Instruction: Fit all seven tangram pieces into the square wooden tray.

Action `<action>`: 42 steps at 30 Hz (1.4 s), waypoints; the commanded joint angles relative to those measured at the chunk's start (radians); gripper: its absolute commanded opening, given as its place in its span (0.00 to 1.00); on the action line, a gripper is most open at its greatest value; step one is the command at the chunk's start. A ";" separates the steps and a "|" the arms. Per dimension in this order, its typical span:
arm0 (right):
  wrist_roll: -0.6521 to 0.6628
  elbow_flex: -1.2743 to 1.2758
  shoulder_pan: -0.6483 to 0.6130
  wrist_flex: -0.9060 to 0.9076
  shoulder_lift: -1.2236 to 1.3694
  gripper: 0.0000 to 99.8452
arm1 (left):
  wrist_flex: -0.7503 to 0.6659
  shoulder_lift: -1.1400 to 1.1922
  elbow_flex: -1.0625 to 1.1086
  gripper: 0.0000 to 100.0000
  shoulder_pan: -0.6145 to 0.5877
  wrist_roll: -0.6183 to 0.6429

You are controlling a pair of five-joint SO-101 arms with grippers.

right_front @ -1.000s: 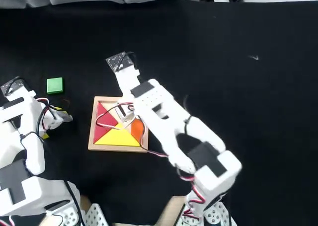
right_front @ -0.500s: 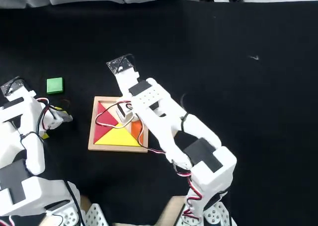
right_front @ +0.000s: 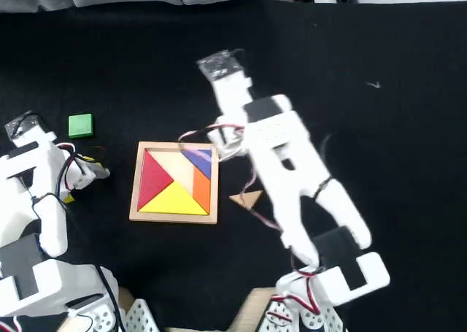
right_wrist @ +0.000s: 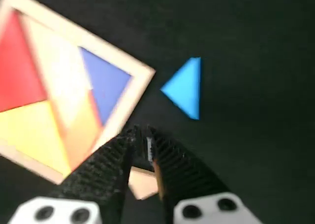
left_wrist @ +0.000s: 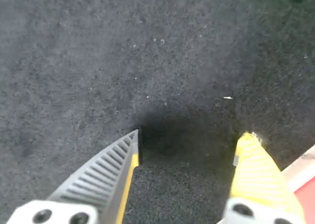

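Right jaws are closed, or as good as closed, with nothing between them that I can make out. They hang just off the outer corner of the tray (right_front: 174, 218), on the side away from the left arm (right_front: 33, 201).

Two loose pieces sit by them:
- The tan triangle (right_front: 246, 198) lies flat on the worktop (right_front: 379, 164) just beside the tray's edge, not touching it. In the right wrist view it is almost directly under the jaws, partly hidden behind them.
- The blue triangle (right_wrist: 184, 88) lies near the same tray corner, clear of the rim. Its square corner points at the tray and its long edge faces away.

The right arm (right_front: 292, 171) is clearly the nearer one for both. My read is that the tan triangle comes next, as it is closest to the jaws. They need to open and straddle it across two edges. Its orientation is hard to read from here.

Left jaws are open and empty over bare worktop, with the tray's corner just beside the yellow one. The green square (right_front: 80, 125) is on that side, well apart from the tray, so it falls to the left arm.

The tray holds red, yellow, orange and blue pieces. The pale patch toward the far side looks like bare floor, probably the gap for the three loose pieces.
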 commanded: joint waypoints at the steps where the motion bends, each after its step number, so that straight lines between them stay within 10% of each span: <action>1: 0.068 -0.001 0.069 0.021 -0.053 0.11 | -0.011 -0.005 -0.004 0.31 0.021 0.011; 18: 0.282 0.097 -0.046 0.117 -0.059 0.18 | -0.008 -0.005 -0.004 0.31 0.018 0.011; 24: 0.790 0.291 -0.040 0.106 -0.087 0.18 | -0.009 -0.005 -0.004 0.31 0.019 0.011; 31: 0.859 0.386 -0.044 -0.051 -0.114 0.33 | -0.005 -0.005 -0.004 0.31 0.018 0.008; 42: 1.007 0.478 -0.072 -0.061 -0.114 0.27 | -0.006 -0.005 -0.004 0.31 0.019 0.005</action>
